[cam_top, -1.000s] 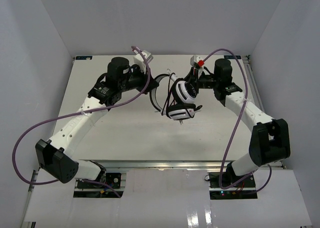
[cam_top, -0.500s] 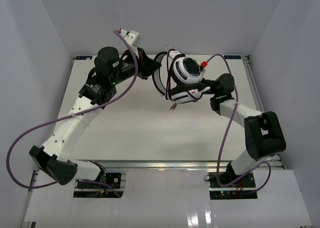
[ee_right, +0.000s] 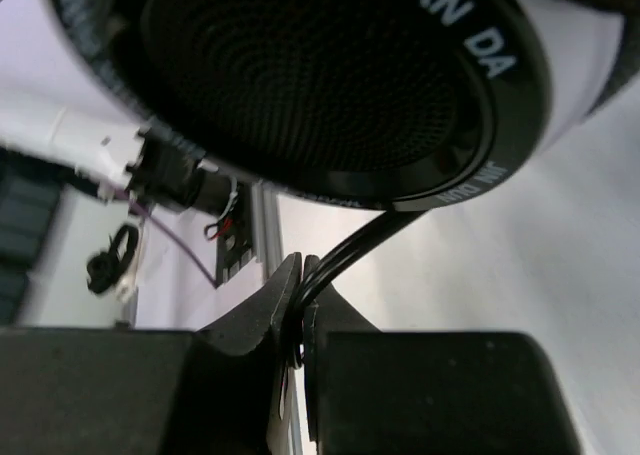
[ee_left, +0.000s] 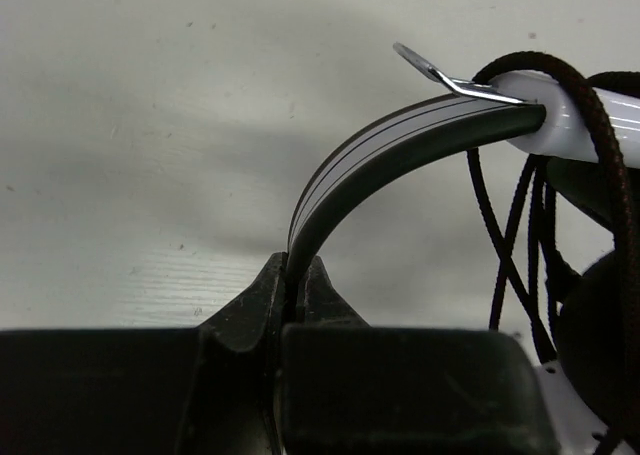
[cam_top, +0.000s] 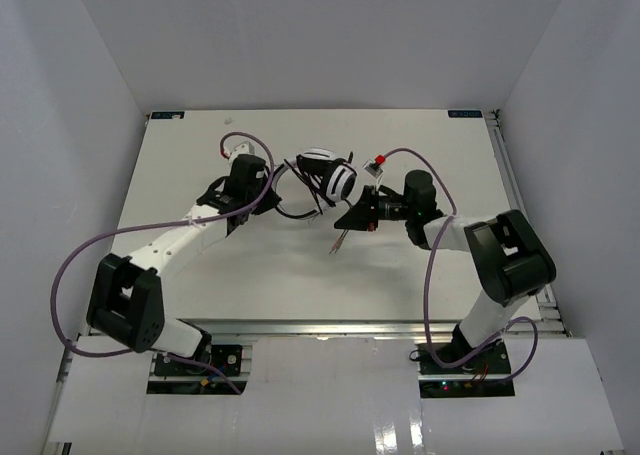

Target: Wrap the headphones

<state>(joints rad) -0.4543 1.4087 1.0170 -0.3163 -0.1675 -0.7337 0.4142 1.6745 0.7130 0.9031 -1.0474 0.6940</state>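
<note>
The headphones (cam_top: 332, 181) hang just above the white table (cam_top: 250, 275) at its middle, held between both arms. My left gripper (cam_top: 277, 180) is shut on the white-and-dark headband (ee_left: 400, 135); its tips (ee_left: 297, 275) pinch the middle of the band's arch. The thin dark cable (ee_left: 603, 155) is looped round the headband and hangs in strands (cam_top: 298, 211) below it. My right gripper (cam_top: 358, 215) is shut (ee_right: 300, 280) on a thin black part just under the round black-centred earcup (ee_right: 320, 75). The plug end (cam_top: 338, 243) dangles near the table.
Thick purple arm cables (cam_top: 75, 265) (cam_top: 400, 155) loop out at the left and arch over the right arm. White walls enclose the table on three sides. A metal rail (cam_top: 505, 175) runs along the right edge.
Both arms have come down from a raised pose and drawn toward the near middle of the table, carrying the headphones lower. The left grip has held; the right gripper, partly open before, has shut on the thin black part.
</note>
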